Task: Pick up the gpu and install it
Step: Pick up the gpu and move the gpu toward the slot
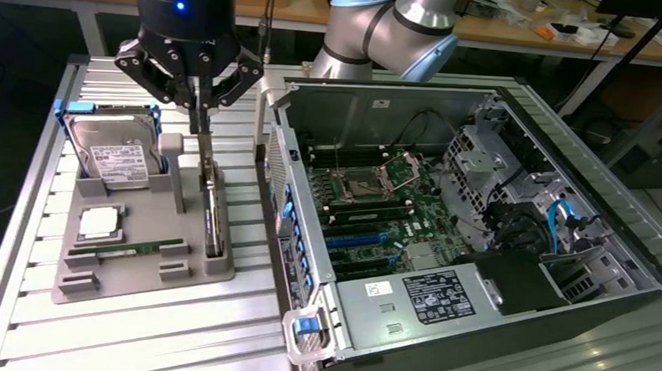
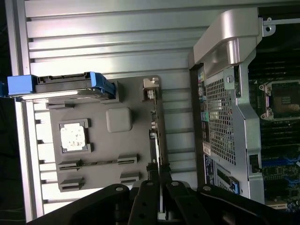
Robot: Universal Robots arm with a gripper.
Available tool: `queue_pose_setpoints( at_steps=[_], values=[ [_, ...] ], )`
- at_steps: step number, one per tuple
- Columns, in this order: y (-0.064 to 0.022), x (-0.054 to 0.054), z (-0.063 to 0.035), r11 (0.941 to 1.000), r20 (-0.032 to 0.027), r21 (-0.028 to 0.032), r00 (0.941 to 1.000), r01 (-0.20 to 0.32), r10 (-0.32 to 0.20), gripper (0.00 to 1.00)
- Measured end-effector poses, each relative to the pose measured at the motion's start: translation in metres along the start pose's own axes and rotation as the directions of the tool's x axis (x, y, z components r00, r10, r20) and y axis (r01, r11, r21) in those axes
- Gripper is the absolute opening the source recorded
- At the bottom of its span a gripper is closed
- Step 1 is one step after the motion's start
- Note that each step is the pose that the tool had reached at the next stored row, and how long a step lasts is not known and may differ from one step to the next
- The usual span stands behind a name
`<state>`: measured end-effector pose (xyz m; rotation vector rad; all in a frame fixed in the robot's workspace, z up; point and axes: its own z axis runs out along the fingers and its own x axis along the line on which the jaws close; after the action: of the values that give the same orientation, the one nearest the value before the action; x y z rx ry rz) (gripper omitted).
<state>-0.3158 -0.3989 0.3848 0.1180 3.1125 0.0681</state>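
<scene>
Beneath the fingers (image 1: 205, 104), the gpu (image 1: 210, 205) stands edge-up in its holder (image 1: 137, 278). They are nearly shut on its bracket; clamped or starting to come apart, I cannot tell.

The gpu (image 1: 209, 214) is black with a silver bracket, the tray (image 1: 199, 268) grey, the surface (image 1: 134, 336) ribbed silver. The hard drive (image 1: 114, 155) is silver with a white label and blue frame; the motherboard (image 1: 419, 219) is green with blue slots.

Under my end effector (image 1: 204, 107) the gpu (image 1: 210, 214) has a bright metal bracket; the tray (image 1: 137, 271) is matt grey plastic, the bench (image 1: 134, 332) ribbed metal.
</scene>
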Motion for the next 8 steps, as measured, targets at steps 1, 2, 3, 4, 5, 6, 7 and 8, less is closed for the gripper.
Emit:
queue_pose_setpoints(
  at_steps=[1, 2, 3, 4, 5, 6, 7, 8],
  values=[
    [0.0000, 0.0000, 0.0000, 1.0000, 0.0001, 0.0000, 1.0000, 0.000, 0.000, 0.23],
    [0.0000, 0.0000, 0.0000, 1.0000, 0.0001, 0.0000, 1.0000, 0.000, 0.000, 0.36],
    [0.0000, 0.0000, 0.0000, 1.0000, 0.0000, 0.0000, 1.0000, 0.000, 0.000, 0.42],
    [0.0000, 0.0000, 0.0000, 1.0000, 0.0000, 0.0000, 1.0000, 0.000, 0.000, 0.47],
    [0.0000, 0.0000, 0.0000, 1.0000, 0.0001, 0.0000, 1.0000, 0.000, 0.000, 0.54],
    [0.0000, 0.0000, 0.0000, 1.0000, 0.0000, -0.0001, 1.0000, 0.000, 0.000, 0.54],
    [0.0000, 0.0000, 0.0000, 1.0000, 0.0001, 0.0000, 1.0000, 0.000, 0.000, 0.60],
    [0.0000, 0.0000, 0.0000, 1.0000, 0.0000, 0.0000, 1.0000, 0.000, 0.000, 0.60]
  ],
)
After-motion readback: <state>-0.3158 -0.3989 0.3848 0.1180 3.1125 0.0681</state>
